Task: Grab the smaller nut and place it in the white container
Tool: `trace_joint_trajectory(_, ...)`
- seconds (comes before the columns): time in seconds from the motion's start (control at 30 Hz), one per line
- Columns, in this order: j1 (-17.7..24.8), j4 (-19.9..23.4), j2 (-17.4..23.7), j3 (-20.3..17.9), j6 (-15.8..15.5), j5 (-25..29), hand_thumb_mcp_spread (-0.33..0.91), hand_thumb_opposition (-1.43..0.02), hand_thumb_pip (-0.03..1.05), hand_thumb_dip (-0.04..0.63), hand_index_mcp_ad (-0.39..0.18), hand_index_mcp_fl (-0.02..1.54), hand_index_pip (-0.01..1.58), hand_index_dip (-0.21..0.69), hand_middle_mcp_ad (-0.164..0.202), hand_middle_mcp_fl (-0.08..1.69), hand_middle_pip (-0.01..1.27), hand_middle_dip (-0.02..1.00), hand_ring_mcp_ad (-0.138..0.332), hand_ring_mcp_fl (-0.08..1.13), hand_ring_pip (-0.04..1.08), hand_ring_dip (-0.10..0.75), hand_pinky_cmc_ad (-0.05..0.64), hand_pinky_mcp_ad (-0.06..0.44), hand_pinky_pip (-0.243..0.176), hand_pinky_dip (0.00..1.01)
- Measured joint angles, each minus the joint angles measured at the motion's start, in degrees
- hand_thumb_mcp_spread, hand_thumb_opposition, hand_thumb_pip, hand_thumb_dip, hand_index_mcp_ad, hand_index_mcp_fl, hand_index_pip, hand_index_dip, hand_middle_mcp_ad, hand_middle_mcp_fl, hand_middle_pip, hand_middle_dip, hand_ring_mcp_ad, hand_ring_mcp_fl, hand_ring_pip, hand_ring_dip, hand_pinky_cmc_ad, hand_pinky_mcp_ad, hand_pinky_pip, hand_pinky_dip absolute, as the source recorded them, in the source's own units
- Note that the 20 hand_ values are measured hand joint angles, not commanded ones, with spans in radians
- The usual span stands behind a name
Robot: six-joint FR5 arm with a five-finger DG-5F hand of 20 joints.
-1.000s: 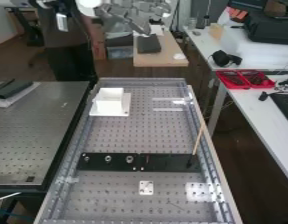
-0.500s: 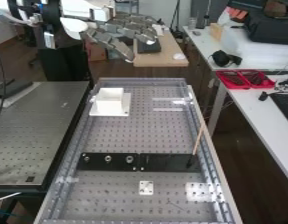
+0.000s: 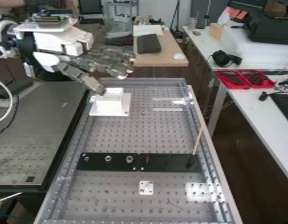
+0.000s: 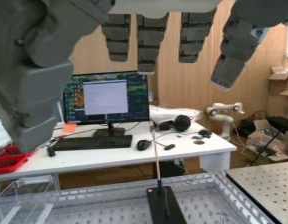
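From where I'm standing, one camera sits high over the near end of the perforated grey metal bench (image 3: 121, 135), well back, looking down its length at a slant. The other rides the wrist, right up close to the dark grey hand (image 3: 101, 62), facing nearly level across to a white desk (image 4: 95, 159). Both catch the thin wooden stick (image 3: 198, 140), flat black bar (image 3: 169, 162) and red plastic tray (image 3: 244, 80).

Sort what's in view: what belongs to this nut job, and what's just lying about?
For the job:
smaller nut, on the black bar
white container
hand

Just lying about:
larger nut
bearing
thin stick
headphones
keyboard
mouse
monitor
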Motion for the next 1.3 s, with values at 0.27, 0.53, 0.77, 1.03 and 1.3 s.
trace_joint_trajectory(0.27, -3.92, 2.54, 0.13, -3.04, -2.11, -1.51, 0.34, -0.74, 0.48, 0.127, -0.143, 0.07, 0.4, 0.113, -0.01, 0.13, 0.12, 0.3, 0.159, 0.0, 0.09, 0.129, 0.445, 0.344, -0.106, 0.53)
trace_joint_trajectory(0.53, -8.64, 4.86, -2.1, -5.45, -3.35, -5.85, 0.38, -0.77, 0.54, 0.145, -0.164, 0.11, 0.64, 0.086, -0.01, 0.13, 0.12, 0.3, 0.155, 0.0, 0.09, 0.127, 0.445, 0.347, -0.106, 0.48)
trace_joint_trajectory(0.77, -10.97, 7.82, -4.08, -7.3, -4.52, -9.18, 0.39, -0.79, 0.54, 0.161, -0.18, 0.14, 0.95, 0.059, -0.012, 0.13, 0.12, 0.3, 0.145, 0.0, 0.1, 0.127, 0.445, 0.344, -0.103, 0.4)
trace_joint_trajectory(1.03, -13.09, 11.9, -7.89, -9.49, -4.88, -11.09, 0.4, -0.8, 0.54, 0.178, -0.176, 0.14, 1.3, 0.059, -0.012, 0.15, 0.12, 0.3, 0.145, 0.0, 0.1, 0.127, 0.45, 0.34, -0.089, 0.41)
trace_joint_trajectory(1.3, -14.32, 17.33, -10.46, -12.31, -5.59, -12.45, 0.4, -0.82, 0.56, 0.182, -0.175, 0.14, 1.48, 0.082, -0.012, 0.15, 0.12, 0.3, 0.136, 0.0, 0.1, 0.127, 0.429, 0.328, -0.075, 0.41)
